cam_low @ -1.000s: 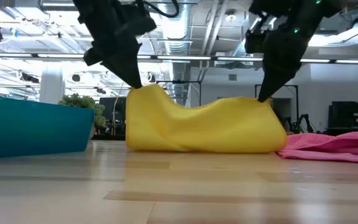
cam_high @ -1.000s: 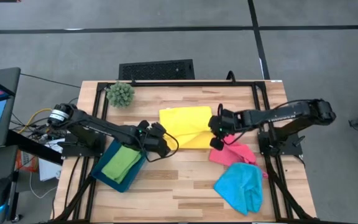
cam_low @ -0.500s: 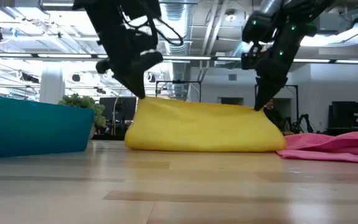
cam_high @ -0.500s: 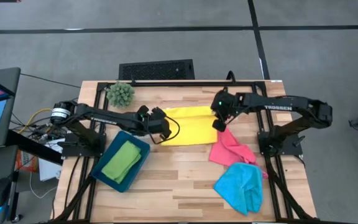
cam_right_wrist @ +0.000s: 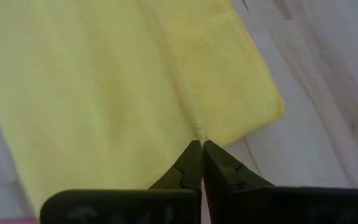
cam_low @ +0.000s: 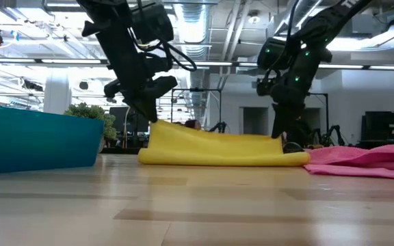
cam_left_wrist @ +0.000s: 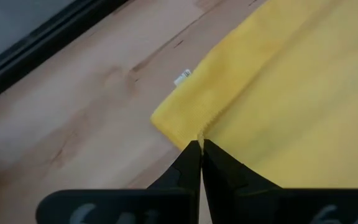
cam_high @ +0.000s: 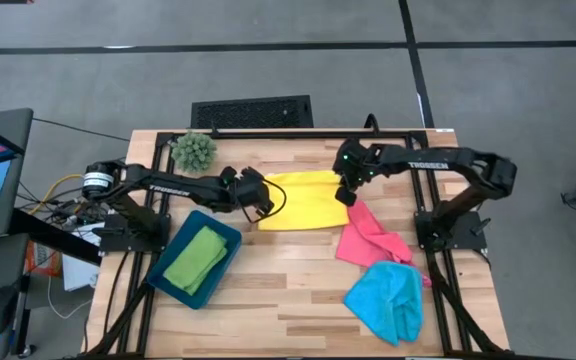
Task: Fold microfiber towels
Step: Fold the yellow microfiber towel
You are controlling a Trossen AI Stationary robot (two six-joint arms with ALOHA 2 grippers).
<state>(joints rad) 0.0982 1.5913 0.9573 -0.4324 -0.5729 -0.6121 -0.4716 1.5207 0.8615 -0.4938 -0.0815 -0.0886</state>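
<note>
Yellow towel (cam_high: 303, 199) is still being folded, one edge held up off the table, near the tabletop's far edge, centre. Left gripper (cam_high: 265, 210) sits at its left edge, fingers pinched tight on the top layer's edge (seam runs right into the tips in the left wrist view). Right gripper (cam_high: 345, 194) at the towel's right edge, fingers likewise closed on the fabric edge. Pink towel (cam_high: 370, 241) crumpled by the right edge, touching the yellow one. Light blue towel (cam_high: 388, 298) bunched at the near right corner. Green towel (cam_high: 195, 260) folded in the teal tray (cam_high: 226, 270), near left edge.
</note>
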